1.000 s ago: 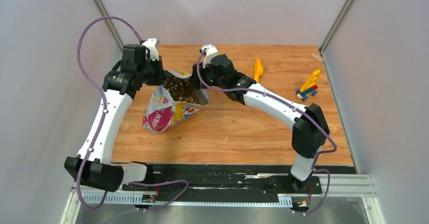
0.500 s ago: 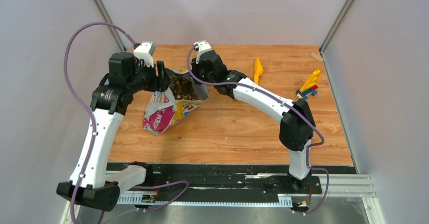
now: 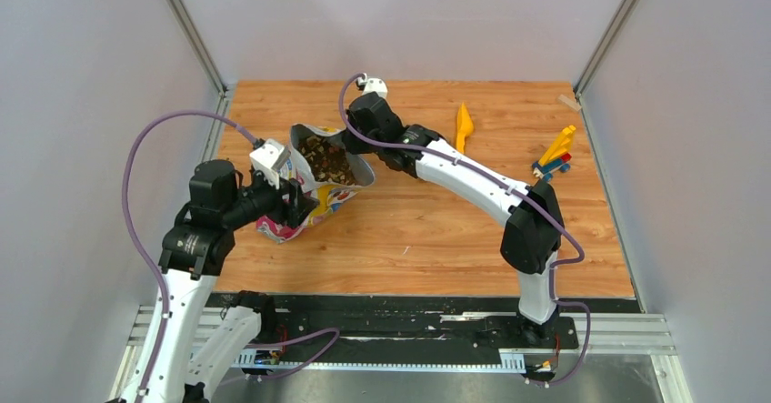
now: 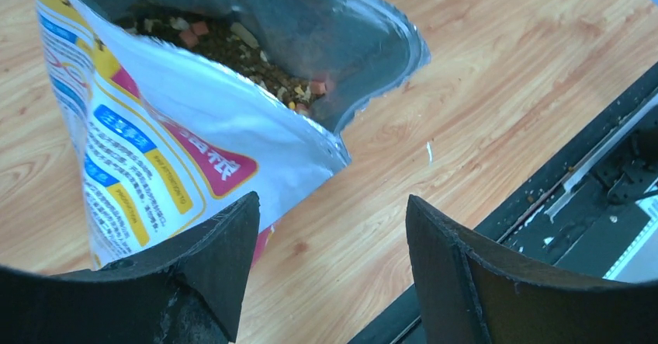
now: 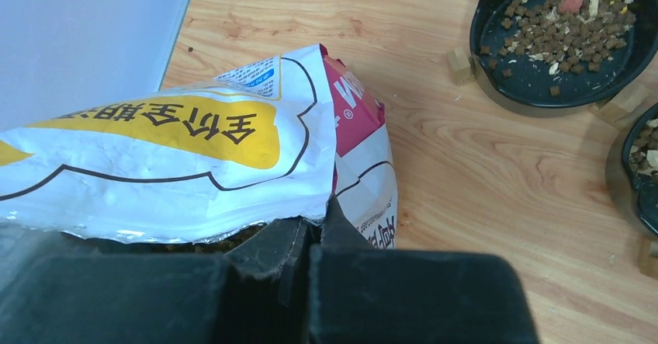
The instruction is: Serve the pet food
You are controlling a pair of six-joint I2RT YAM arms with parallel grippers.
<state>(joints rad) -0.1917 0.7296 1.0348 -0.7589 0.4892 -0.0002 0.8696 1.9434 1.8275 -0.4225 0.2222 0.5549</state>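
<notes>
Pinching the rim of the printed bag (image 3: 329,198), the right fingers (image 5: 268,255) are pressed together on its foil edge, at the far side of the bag's mouth in the overhead view. The bag lies slumped on the table (image 3: 427,230) with its mouth gaping upward. The pet food (image 3: 325,160) shows inside as a brown heap with a few paler and reddish bits. More of the pellets lie in a black bowl (image 5: 508,18) that the right wrist camera sees on the table beyond the bag. A second bowl (image 5: 625,196) sits just beside it at the frame's edge, also holding some. The left fingers (image 4: 217,251) are spread wide with nothing between them, hanging near the bag's lower, printed side without gripping it. A yellow scoop (image 3: 465,125) lies well apart from the bag toward the far right of the table, and a coloured toy (image 3: 555,159) rests near the right edge.
</notes>
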